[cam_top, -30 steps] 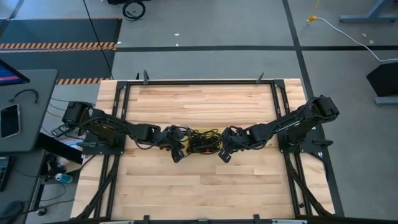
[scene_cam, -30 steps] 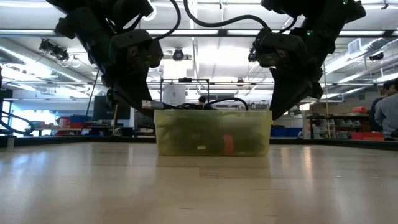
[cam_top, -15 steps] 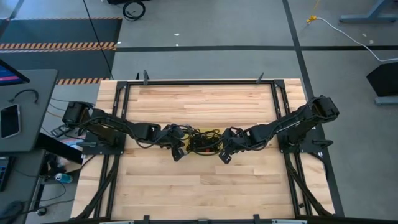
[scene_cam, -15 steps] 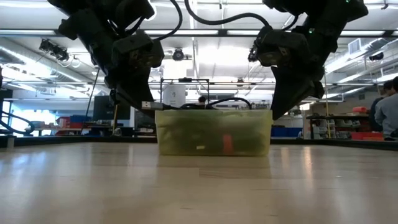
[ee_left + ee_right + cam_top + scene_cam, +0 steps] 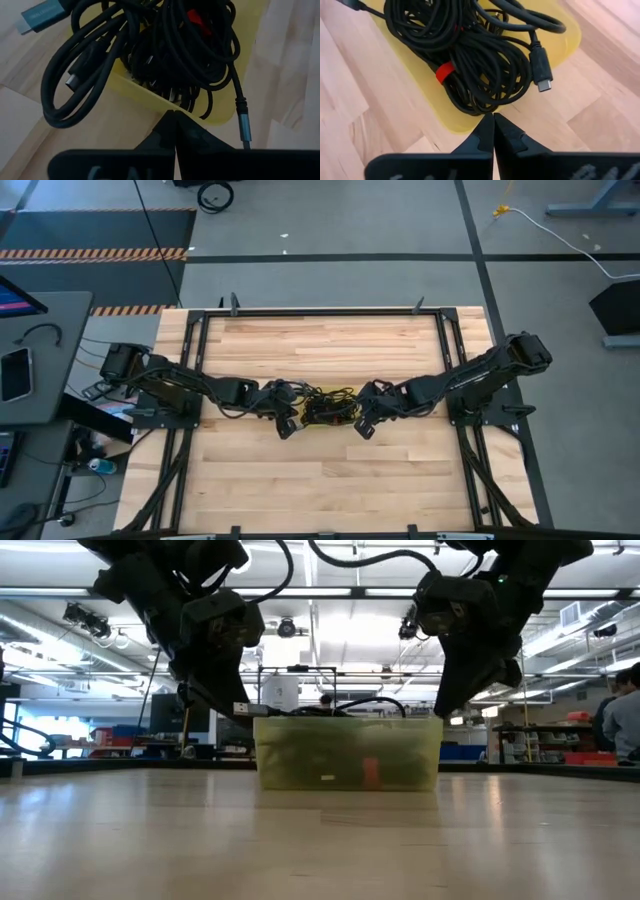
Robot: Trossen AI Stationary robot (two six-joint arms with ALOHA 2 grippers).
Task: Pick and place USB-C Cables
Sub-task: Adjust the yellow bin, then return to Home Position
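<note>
Both grippers, left (image 5: 287, 427) and right (image 5: 362, 428), hover closed and empty either side of the yellow bin (image 5: 322, 423) at frame centre; all visible USB-C cables (image 5: 470, 60) seem already piled inside, so little remains.

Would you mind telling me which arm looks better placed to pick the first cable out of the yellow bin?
Probably the left. Its gripper, fingers shut, sits beside a loop of the USB-C cables spilling over the yellow bin rim. The right gripper, also shut, faces a tighter red-tied bundle inside.
</note>
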